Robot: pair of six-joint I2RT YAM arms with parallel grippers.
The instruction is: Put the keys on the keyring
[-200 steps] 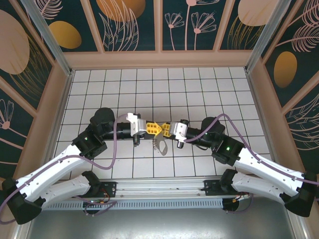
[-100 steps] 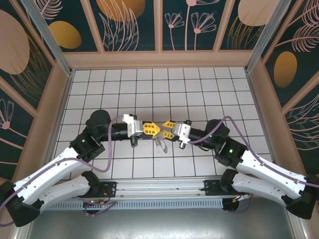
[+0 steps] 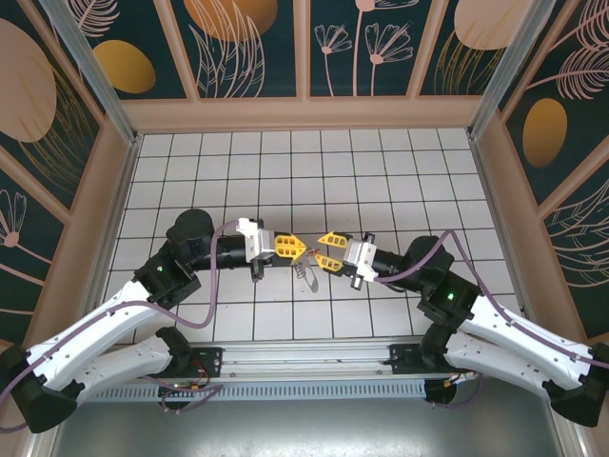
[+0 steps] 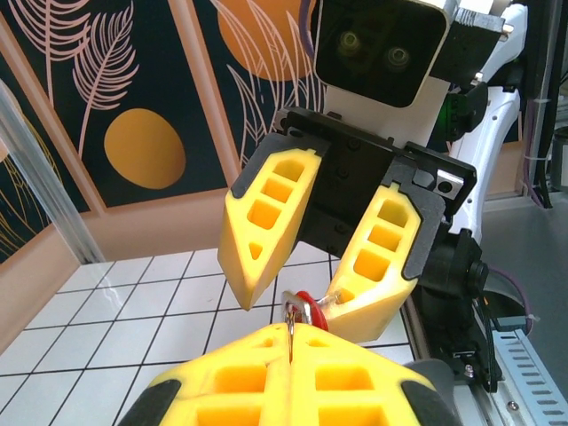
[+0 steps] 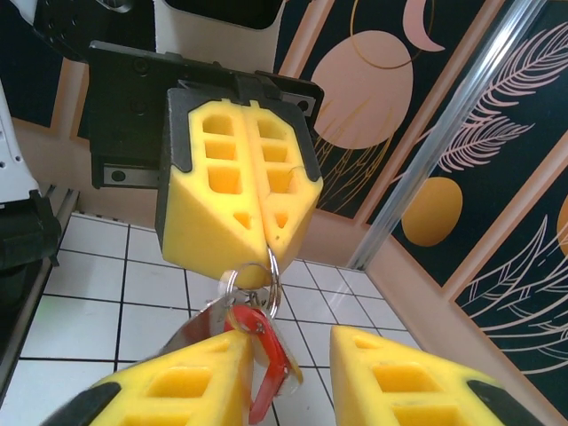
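Note:
My left gripper (image 3: 301, 249) is shut on the keyring (image 5: 272, 263), a thin silvery loop pinched edge-on between its yellow fingertips (image 4: 290, 330). Below the loop dangle the keys (image 5: 268, 359), a red-headed piece with a silvery blade (image 5: 197, 324), seen from above as a small hanging bundle (image 3: 304, 272). My right gripper (image 3: 324, 251) faces the left one with its jaws open. In the right wrist view the red piece hangs between the open jaws of the right gripper (image 5: 288, 359), close against the left finger (image 5: 182, 390). In the left wrist view the red head (image 4: 308, 309) peeks above my shut fingers.
The white tiled floor (image 3: 285, 171) stretches behind the grippers. Tan walls (image 3: 304, 114) with dark patterned panels close in the back and sides. A metal rail (image 3: 304, 362) with both arm bases runs along the near edge.
The right gripper has opened and drawn back to the right, away from the left gripper. The keyring and keys stay hanging from the left gripper, which barely moved.

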